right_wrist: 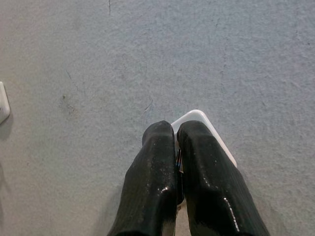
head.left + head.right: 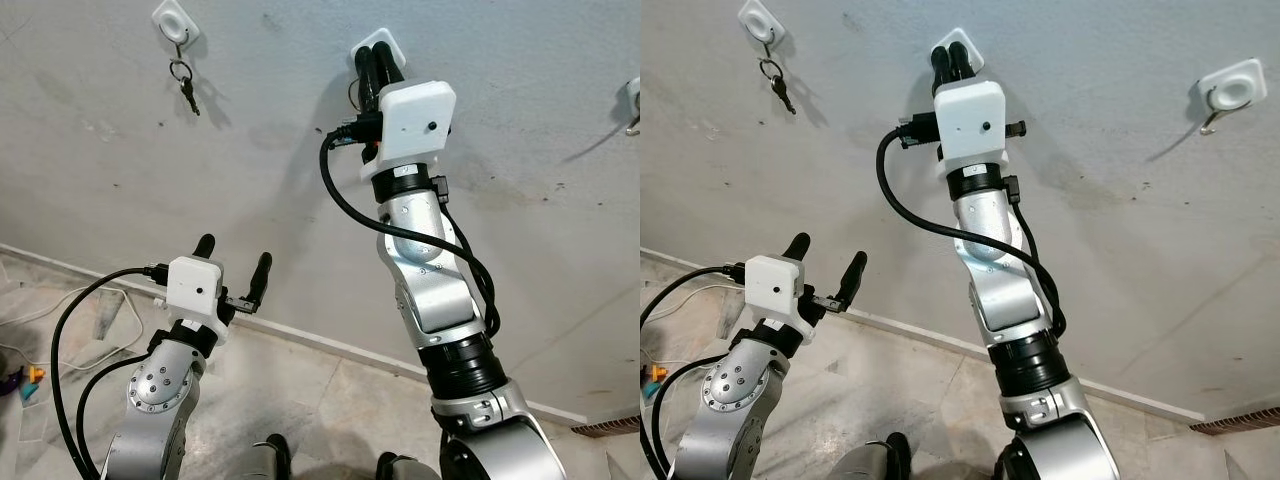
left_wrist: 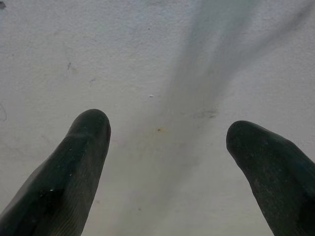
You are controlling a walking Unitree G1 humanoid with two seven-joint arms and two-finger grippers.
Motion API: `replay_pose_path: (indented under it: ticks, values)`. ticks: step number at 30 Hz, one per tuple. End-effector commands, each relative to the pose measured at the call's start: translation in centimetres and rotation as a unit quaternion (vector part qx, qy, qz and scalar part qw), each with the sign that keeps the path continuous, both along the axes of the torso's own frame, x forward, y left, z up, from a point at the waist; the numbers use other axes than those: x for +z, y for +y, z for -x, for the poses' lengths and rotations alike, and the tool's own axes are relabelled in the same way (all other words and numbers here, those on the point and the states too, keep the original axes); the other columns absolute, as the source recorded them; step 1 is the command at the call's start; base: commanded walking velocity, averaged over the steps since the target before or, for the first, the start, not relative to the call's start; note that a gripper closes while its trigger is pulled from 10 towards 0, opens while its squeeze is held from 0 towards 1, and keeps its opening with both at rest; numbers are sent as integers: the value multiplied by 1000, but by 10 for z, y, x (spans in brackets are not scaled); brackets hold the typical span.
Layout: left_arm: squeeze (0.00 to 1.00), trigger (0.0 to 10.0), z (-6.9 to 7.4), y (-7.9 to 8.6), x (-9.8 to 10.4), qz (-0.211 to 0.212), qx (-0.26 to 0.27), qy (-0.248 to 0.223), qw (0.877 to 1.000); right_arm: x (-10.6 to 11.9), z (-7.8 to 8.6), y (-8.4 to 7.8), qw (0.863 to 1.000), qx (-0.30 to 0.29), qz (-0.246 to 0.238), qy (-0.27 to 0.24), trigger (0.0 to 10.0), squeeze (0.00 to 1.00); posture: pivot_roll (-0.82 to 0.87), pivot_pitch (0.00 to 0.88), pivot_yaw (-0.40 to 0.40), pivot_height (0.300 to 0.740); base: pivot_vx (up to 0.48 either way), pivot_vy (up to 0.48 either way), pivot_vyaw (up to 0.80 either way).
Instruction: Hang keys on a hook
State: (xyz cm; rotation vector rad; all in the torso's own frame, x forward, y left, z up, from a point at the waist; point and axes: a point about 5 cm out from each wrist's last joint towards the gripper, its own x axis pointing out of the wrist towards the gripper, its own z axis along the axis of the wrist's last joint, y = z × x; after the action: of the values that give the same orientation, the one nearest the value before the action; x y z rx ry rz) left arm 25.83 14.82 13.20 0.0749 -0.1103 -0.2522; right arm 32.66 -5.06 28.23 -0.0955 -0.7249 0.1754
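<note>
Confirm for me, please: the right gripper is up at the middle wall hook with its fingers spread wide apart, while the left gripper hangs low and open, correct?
Not quite. The right gripper is at the middle hook, but its fingers are pressed close together, not spread wide; the right wrist view shows it. The left gripper is low and open, as you said.

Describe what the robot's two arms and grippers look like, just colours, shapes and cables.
Both arms are silver metal with rounded joint housings and black collars. Each wrist carries a boxy white camera housing with a small dark lens hole. The left gripper and right gripper each have two long, rounded black fingers with a faintly ribbed surface. Thick black cables loop from each white housing back down along the arm.
</note>
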Motion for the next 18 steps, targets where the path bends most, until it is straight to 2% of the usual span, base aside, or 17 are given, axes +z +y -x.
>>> replay_pose_path:
  ticks: [1,12,18]
  values:
    - [0,10000,2,1,-6,0,-1,16,1000,1,-4,-20,998,-45,-31,7,10000,0,64,224,62,740,0,0,0]
    - [0,10000,2,1,-6,-1,1,16,1000,1,-6,-30,996,-77,-33,7,10000,0,66,223,61,740,0,0,0]
    - [0,10000,1,1,-6,0,0,16,1000,4,-6,-29,997,-69,-35,2,10000,0,63,222,62,740,0,0,0]
